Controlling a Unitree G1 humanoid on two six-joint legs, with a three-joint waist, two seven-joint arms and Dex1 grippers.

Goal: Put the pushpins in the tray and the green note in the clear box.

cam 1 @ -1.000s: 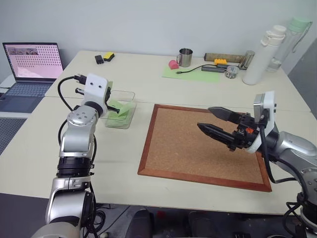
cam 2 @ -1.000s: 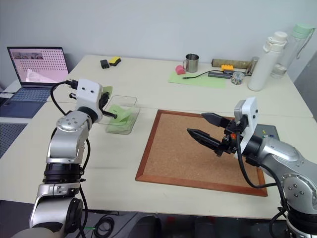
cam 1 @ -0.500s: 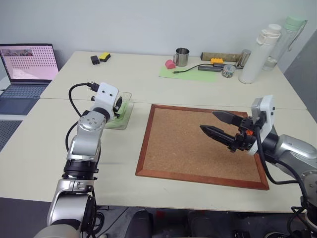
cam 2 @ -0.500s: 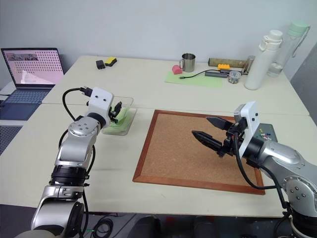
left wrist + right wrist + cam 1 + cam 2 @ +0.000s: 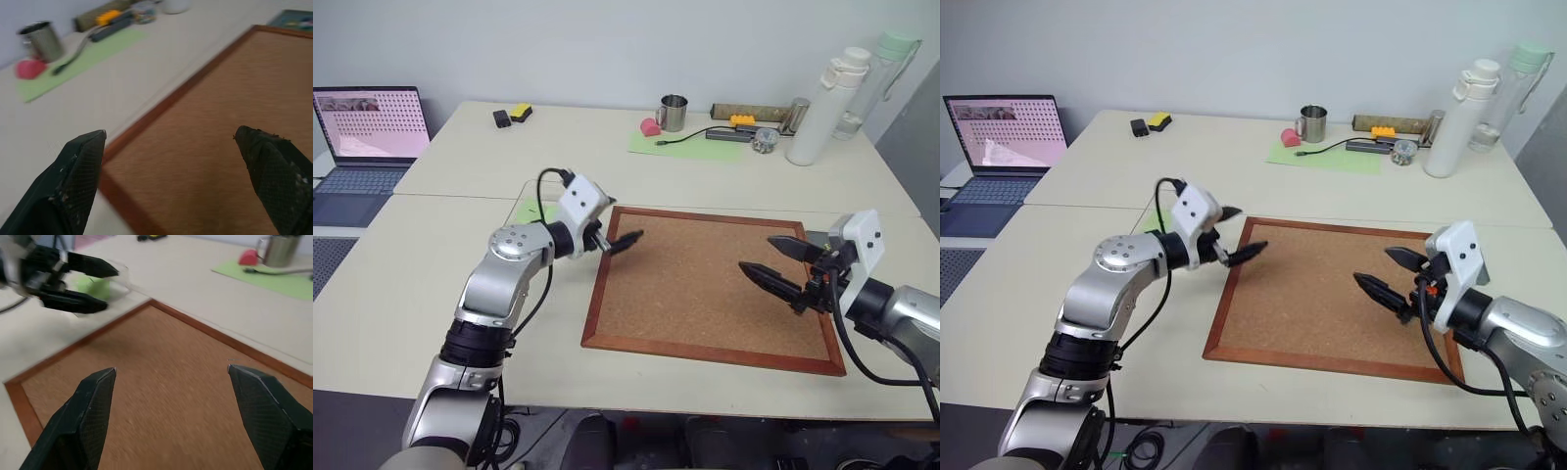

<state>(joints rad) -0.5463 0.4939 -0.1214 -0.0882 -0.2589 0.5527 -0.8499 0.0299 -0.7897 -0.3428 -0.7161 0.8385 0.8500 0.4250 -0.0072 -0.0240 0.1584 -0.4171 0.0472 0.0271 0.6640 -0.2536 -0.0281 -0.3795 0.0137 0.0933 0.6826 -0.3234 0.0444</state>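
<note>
The green note (image 5: 530, 209) lies inside the clear box (image 5: 123, 278), mostly hidden behind my left forearm in the head views. My left gripper (image 5: 1241, 232) is open and empty. It hovers over the left edge of the corkboard (image 5: 705, 284), just right of the box. Over the board's right part my right gripper (image 5: 771, 260) is open and empty, pointing left. A corner of the dark grey tray (image 5: 297, 18) shows past the board's far right corner. Small coloured specks lie in it, too blurred to tell as the pushpins.
The wood-framed corkboard takes up the table's middle. At the back stand a metal mug (image 5: 675, 111), a pale green mat (image 5: 690, 144) with a cable, and a tall white bottle (image 5: 818, 103). A laptop (image 5: 372, 122) sits at the far left.
My left gripper has opened, left the green note in the clear box and swung right to the corkboard's edge. My right gripper has drawn right and down a little.
</note>
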